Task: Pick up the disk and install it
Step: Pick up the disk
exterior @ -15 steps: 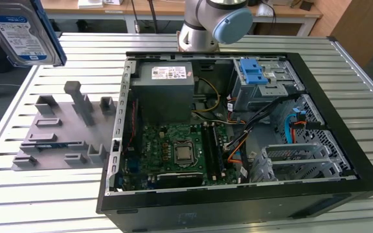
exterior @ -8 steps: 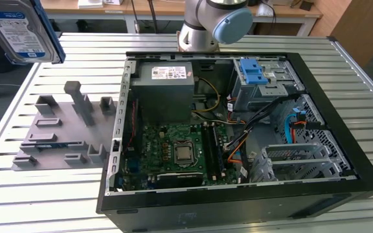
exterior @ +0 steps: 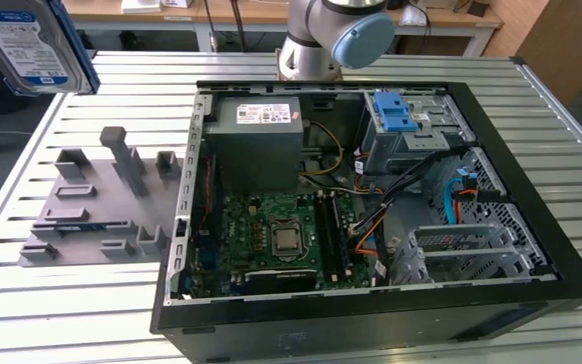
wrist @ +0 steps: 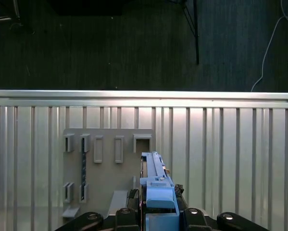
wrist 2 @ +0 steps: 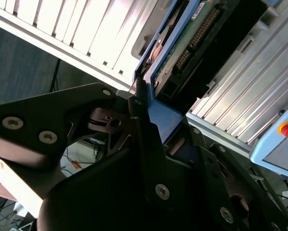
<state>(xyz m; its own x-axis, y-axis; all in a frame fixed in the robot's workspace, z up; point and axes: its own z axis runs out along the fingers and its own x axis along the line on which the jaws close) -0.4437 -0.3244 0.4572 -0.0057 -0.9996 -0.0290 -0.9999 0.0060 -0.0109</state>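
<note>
Two fingers clench the disk (edge-on) over the grey fixture, beside the case.

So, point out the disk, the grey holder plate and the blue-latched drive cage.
disk (exterior: 23,45): exterior view, on its label.
grey holder plate (exterior: 99,199): exterior view, flat base.
blue-latched drive cage (exterior: 396,114): exterior view, blue latch.

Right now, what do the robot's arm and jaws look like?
The arm is a smooth silver-grey tube with a round light-blue cap on its joint. The jaws are black, built from flat angular plates and links, dotted with shiny silver screws in both wrist views.
</note>
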